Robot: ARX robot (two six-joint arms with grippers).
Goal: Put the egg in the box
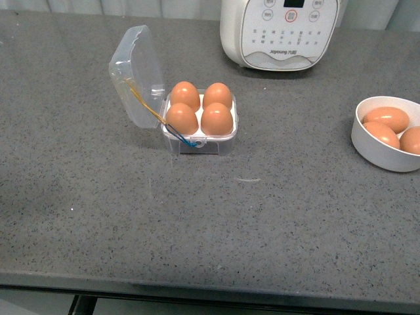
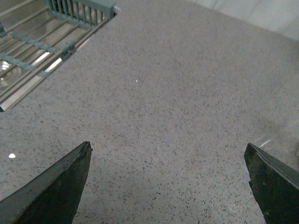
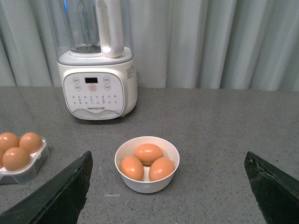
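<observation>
The clear box (image 1: 197, 141) stands on the grey counter with its hinged lid (image 1: 136, 75) open to the left and a yellow-and-blue cord across its front. Each of its cells holds an orange-brown egg (image 1: 217, 120). The box also shows in the right wrist view (image 3: 25, 170). Three more eggs (image 3: 148, 153) lie in a white bowl (image 3: 147, 185), also seen in the front view (image 1: 380, 147). My right gripper (image 3: 168, 161) is open and empty, above and short of the bowl. My left gripper (image 2: 168, 151) is open and empty over bare counter. Neither arm shows in the front view.
A white blender base (image 1: 282, 33) stands at the back of the counter, also in the right wrist view (image 3: 98, 91), with a grey curtain behind. A metal sink rack (image 2: 42, 46) lies near the left gripper. The counter's front edge (image 1: 210, 289) runs along the bottom.
</observation>
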